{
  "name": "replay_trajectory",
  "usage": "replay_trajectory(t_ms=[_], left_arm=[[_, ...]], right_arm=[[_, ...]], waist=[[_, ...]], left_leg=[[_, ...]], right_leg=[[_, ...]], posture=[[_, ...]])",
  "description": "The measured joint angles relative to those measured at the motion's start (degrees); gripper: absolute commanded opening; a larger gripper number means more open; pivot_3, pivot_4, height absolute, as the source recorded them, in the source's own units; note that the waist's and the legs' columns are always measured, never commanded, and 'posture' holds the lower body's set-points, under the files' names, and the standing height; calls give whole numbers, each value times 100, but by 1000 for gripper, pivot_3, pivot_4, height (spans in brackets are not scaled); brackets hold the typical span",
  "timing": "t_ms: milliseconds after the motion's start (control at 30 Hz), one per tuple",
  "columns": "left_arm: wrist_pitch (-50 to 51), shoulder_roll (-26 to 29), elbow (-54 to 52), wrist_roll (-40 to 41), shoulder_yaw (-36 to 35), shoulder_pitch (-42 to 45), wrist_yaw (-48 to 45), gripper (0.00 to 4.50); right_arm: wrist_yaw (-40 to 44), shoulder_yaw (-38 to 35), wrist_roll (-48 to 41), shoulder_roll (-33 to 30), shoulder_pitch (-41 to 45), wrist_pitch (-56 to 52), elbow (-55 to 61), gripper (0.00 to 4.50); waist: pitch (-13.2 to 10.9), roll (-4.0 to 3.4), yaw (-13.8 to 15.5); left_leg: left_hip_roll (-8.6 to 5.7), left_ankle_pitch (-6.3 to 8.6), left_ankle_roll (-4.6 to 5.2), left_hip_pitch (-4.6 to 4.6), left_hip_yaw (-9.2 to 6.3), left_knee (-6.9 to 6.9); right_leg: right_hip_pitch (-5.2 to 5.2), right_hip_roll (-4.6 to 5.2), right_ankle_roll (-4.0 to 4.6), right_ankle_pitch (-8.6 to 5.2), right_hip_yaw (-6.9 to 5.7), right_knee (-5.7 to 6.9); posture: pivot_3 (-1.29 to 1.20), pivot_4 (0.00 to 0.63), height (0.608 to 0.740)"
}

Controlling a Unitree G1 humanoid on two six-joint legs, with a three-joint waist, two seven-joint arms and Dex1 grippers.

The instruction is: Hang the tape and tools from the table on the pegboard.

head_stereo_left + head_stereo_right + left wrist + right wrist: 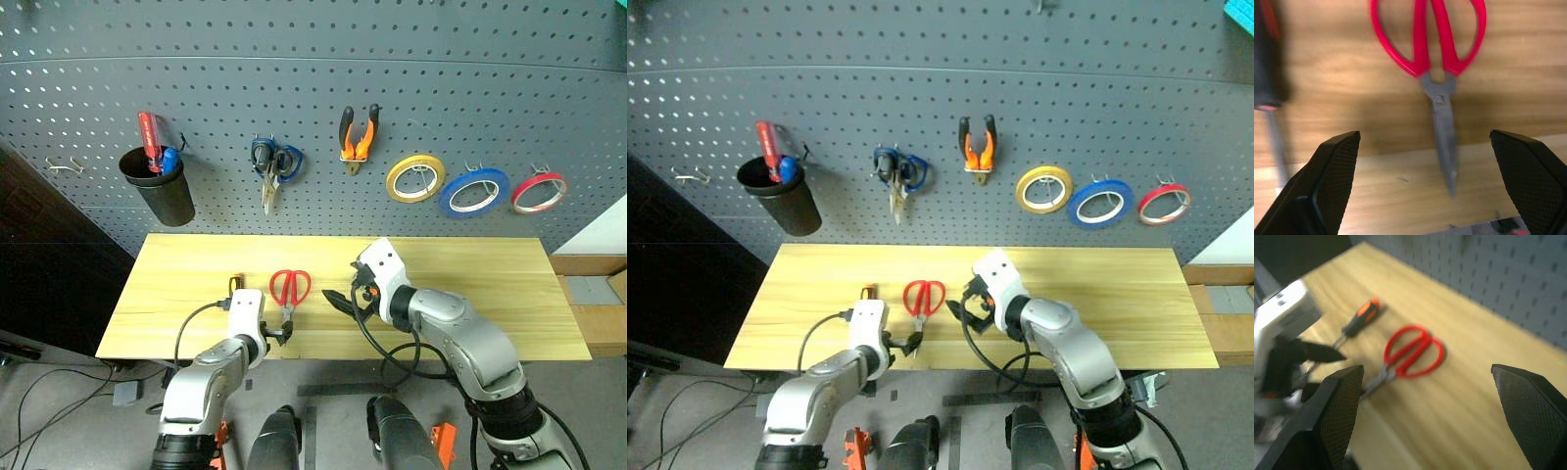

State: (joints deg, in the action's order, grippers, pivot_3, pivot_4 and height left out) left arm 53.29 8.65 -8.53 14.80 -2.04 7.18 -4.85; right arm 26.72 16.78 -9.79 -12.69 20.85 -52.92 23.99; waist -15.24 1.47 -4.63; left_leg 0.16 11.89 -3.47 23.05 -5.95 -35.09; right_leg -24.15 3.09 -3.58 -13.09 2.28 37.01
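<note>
Red-handled scissors (290, 289) lie on the wooden table (470, 284), blades toward the front edge. The orange-and-black screwdriver (868, 292) lies just to their left. On the grey pegboard (294, 78) hang the orange-handled pliers (359, 135) and the blue tape (474, 192). My left gripper (281, 333) hovers open at the front edge, its fingers (1334, 166) either side of the scissors' tip (1444, 147) without touching. My right gripper (348, 296) stands open and empty over the table's middle, right of the scissors (1396, 345), facing them and the screwdriver (1359, 318).
On the pegboard also hang a black cup (162, 186) with red and blue handles in it, blue-handled scissors (274, 166), yellow tape (415, 178) and red tape (539, 192). A bare hook (64, 168) sits at the far left. The table's right half is bare wood.
</note>
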Motion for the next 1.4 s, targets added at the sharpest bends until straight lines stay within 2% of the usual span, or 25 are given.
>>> replay_trajectory(t_ms=[333, 433, 600, 667, 900, 1267, 1400], left_arm=[[-96, -640, 1004, -202, -292, 812, 635, 4500], [-14, -723, 1151, -196, -378, 976, 680, 3937], [-12, -654, 1411, -233, -441, 1151, 658, 2364], [-59, -572, 1548, -291, -352, 1223, 593, 2045], [-253, -386, 1814, -413, -251, 1329, 374, 39], [-413, -207, 1338, -446, -66, 806, 120, 12], [-504, -216, 1254, -452, -90, 679, 119, 1198]], right_arm=[[-84, 15, -70, -38, 17, -218, 88, 4473], [-80, 5, -118, -69, 64, -295, 106, 4500], [-79, -66, -259, -100, 114, -396, 119, 4500], [-85, -154, -333, -60, 115, -467, 143, 4500], [-199, -203, -561, 113, 116, -631, 173, 4500], [-336, -245, -622, 80, 84, -630, 180, 4500], [-344, -242, -623, 31, 52, -623, 222, 4500]], waist=[[-2, 4, -40], [-2, 4, -55], [-1, 3, -77], [0, 2, -77], [2, -1, -97], [2, -1, -186], [2, -1, -196]], left_leg=[[-2, 1, -2, 0, 5, 2], [-2, 1, -2, -1, 7, 1], [-3, 1, -2, -4, 6, 1], [-4, 1, -2, -6, 7, 1], [-3, 1, -3, -9, 8, 1], [-2, 2, -4, -8, 10, 3], [-2, 2, -4, -6, 10, 3]], right_leg=[[0, 1, -3, 0, 4, -4], [1, 1, -3, 0, 4, -4], [4, 0, -4, 0, 4, -3], [7, 1, -5, 1, 5, -4], [8, 1, -5, 1, 6, -4], [6, 1, -5, 1, 8, -5], [4, 1, -5, 0, 8, -6]], posture=[[-158, 264, 740], [-175, 265, 740], [-174, 255, 740], [-173, 254, 740], [-178, 253, 740], [-179, 254, 740], [-179, 253, 740]])
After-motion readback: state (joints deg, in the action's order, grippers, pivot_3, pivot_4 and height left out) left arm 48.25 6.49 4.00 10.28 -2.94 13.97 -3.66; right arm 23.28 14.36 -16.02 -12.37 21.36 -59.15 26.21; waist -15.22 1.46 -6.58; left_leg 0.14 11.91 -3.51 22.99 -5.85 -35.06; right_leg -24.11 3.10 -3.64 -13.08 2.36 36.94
